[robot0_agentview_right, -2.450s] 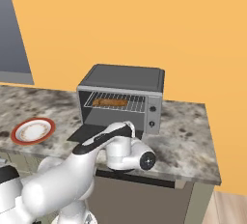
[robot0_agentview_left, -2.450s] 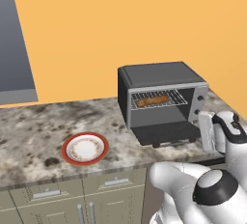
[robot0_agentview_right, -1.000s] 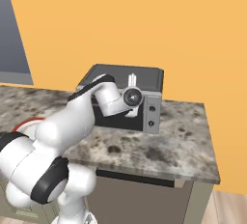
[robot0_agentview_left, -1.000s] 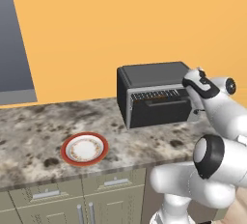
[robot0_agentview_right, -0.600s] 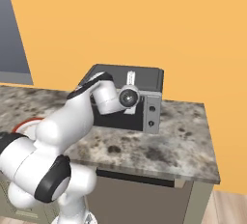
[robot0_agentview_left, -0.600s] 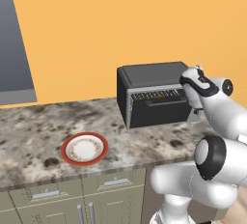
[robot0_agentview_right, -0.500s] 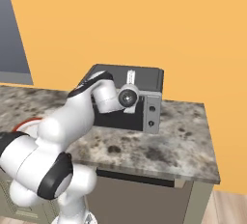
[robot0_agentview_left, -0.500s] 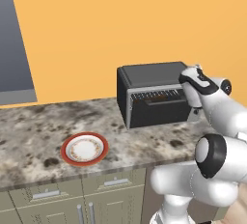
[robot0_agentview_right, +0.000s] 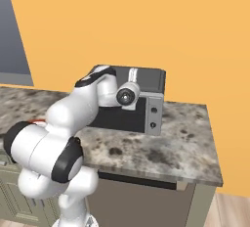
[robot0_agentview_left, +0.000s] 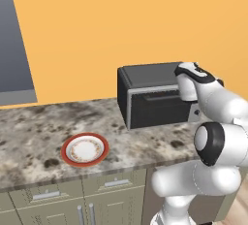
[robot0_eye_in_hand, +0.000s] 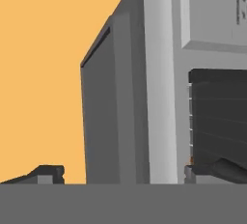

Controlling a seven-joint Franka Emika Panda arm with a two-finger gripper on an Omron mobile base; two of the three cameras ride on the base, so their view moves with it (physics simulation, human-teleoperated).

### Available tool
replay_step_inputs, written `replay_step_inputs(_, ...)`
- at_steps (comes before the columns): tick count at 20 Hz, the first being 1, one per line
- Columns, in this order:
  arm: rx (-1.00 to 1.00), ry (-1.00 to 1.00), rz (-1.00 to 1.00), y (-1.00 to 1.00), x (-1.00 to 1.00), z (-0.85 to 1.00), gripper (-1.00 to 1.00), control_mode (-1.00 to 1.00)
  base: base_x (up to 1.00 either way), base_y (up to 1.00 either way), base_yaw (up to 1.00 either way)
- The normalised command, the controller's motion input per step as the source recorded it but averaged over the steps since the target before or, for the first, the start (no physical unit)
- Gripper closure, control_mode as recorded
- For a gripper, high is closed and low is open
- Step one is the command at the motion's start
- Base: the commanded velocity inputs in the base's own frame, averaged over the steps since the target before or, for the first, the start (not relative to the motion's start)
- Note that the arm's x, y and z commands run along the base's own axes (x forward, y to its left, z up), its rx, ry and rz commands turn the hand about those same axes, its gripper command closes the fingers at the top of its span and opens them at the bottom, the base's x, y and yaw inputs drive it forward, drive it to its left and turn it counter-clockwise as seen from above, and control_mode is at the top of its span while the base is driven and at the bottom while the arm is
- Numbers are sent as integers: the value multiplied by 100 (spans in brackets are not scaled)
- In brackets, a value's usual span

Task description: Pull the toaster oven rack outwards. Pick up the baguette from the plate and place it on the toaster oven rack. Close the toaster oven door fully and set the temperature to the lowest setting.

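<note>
Gaping tool (robot0_eye_in_hand: 118, 172), empty, beside toaster oven (robot0_agentview_left: 150, 98)

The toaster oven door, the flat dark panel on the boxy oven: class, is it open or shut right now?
Not quite shut. The flat dark toaster oven door stands nearly upright, not quite flush against the boxy dark grey toaster oven, with a sliver of the rack showing.

— Where does the toaster oven (robot0_agentview_left: 150, 98) sit?
— On the counter (robot0_agentview_left: 34, 132), back against the wall (robot0_agentview_left: 106, 25), its door (robot0_agentview_left: 160, 106) not quite shut.
— And the plate (robot0_agentview_left: 85, 149)?
— Left of the oven and nearer the counter's front edge, well apart from it; drawers (robot0_agentview_left: 114, 183) lie below.
</note>
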Motion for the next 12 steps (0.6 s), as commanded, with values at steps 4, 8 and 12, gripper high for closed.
replay_step_inputs(4,0,0,-5,0,24,0,-100,-100,0,0,0)
replay_step_inputs(8,-2,0,-4,0,19,0,-100,-100,0,0,0)
replay_step_inputs(12,-5,0,-3,0,23,-4,-100,-100,0,0,0)
